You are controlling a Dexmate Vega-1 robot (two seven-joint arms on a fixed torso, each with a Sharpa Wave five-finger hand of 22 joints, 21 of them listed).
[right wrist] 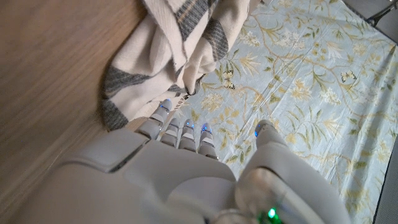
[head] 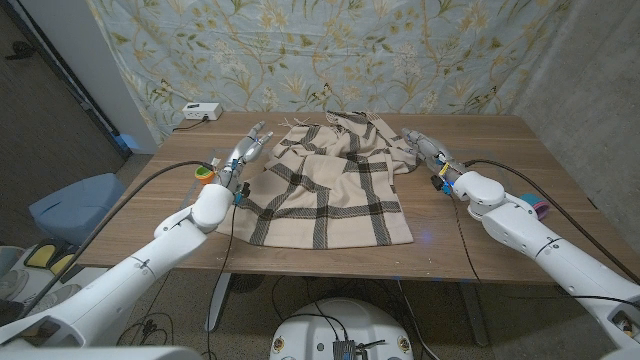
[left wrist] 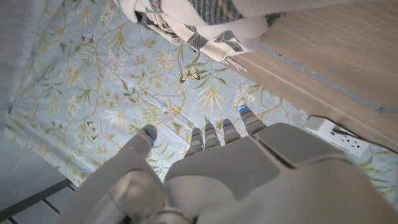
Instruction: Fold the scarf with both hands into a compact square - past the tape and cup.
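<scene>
My left forearm hides part of the tape (head: 204,174). My right arm covers part of the cup (head: 538,209). Scarf (left wrist: 186,22) cut off by the frame edge in both wrist views.

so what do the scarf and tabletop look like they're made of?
Scarf: soft woven fabric, probably wool or a blend, matte cream with dark plaid stripes; it bunches in folds and has a fringed edge in the left wrist view. Table: wood or wood-look laminate, smooth brown surface with faint grain; which one can't be told.
</scene>
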